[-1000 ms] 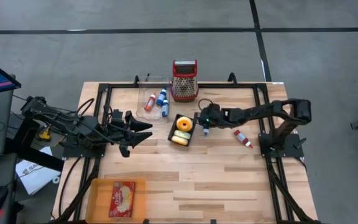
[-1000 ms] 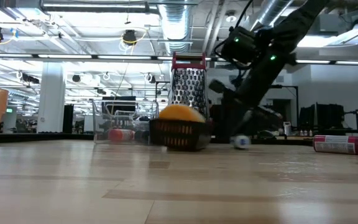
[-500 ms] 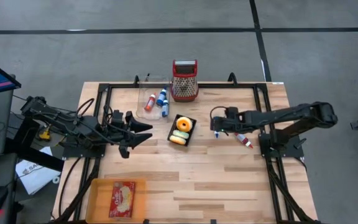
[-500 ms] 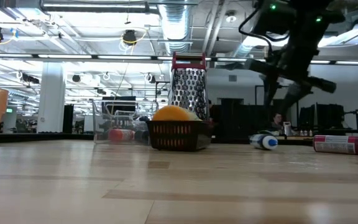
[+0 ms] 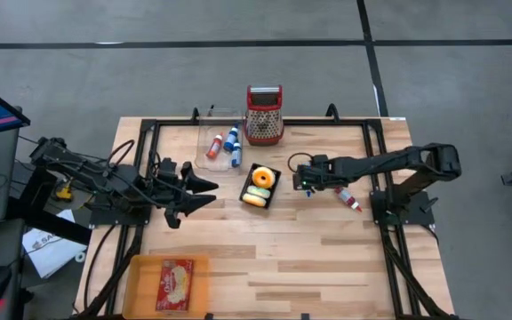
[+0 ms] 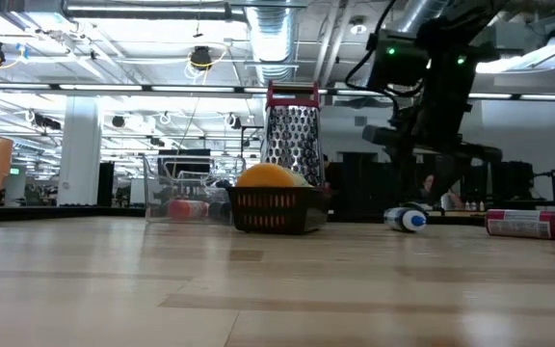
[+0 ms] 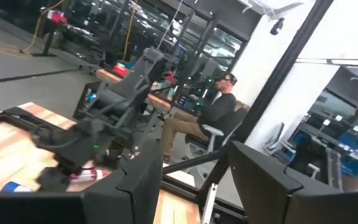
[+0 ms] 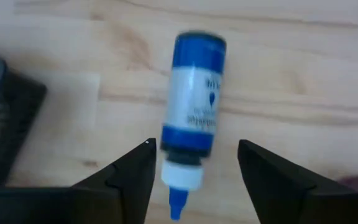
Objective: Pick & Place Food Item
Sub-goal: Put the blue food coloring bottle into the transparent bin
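Note:
A small blue-and-white bottle [image 8: 193, 106] lies on its side on the wooden table [image 5: 327, 267], right of the black basket [image 5: 246, 180] that holds a donut [image 5: 262, 177] and other food. The bottle [image 6: 405, 219] also shows in the low view. My right gripper [image 8: 196, 146] hovers over it, pointing steeply down and open. Its fingers stand on either side of the bottle's cap end without touching it. In the high view this gripper [image 5: 302, 180] is just right of the basket. My left gripper [image 5: 204, 187] waits open, left of the basket.
A red bottle [image 5: 347, 197] lies right of my right gripper. A grater [image 5: 264, 116] and a clear box of bottles [image 5: 223, 147] stand at the far edge. An orange tray [image 5: 140, 283] with a packet sits near left. A person sits beyond the table.
My right gripper has lifted off the blue bottle, swung toward the table's right edge, then come partway back, tipping to point more steeply down. The bottle now lies a little farther right of the basket than before.

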